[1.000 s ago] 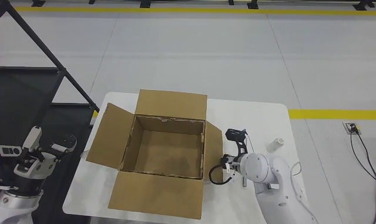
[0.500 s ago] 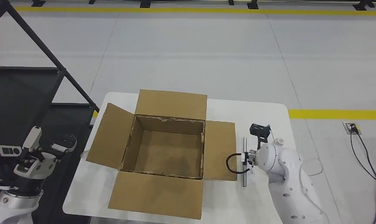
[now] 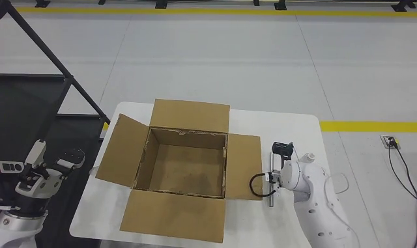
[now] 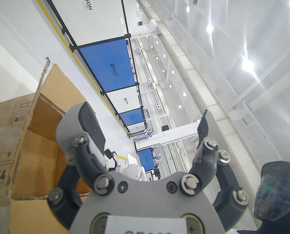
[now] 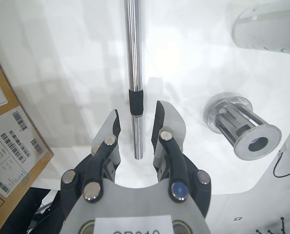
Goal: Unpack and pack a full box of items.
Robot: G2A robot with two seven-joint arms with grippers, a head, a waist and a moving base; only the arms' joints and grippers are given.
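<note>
My right hand (image 5: 136,110) sits over the steel rod (image 5: 134,49), jaws partly open on either side of its black band (image 5: 136,103), gripping nothing. The rod lies flat on the white surface (image 5: 62,49), just beside the open box (image 3: 189,114). I judge it rigid, dense and slick, so bare metal could slide or roll. The band looks the surest hold, though it sits off-centre and the long end may droop. My left hand (image 4: 145,122) is wide open and empty.
</note>
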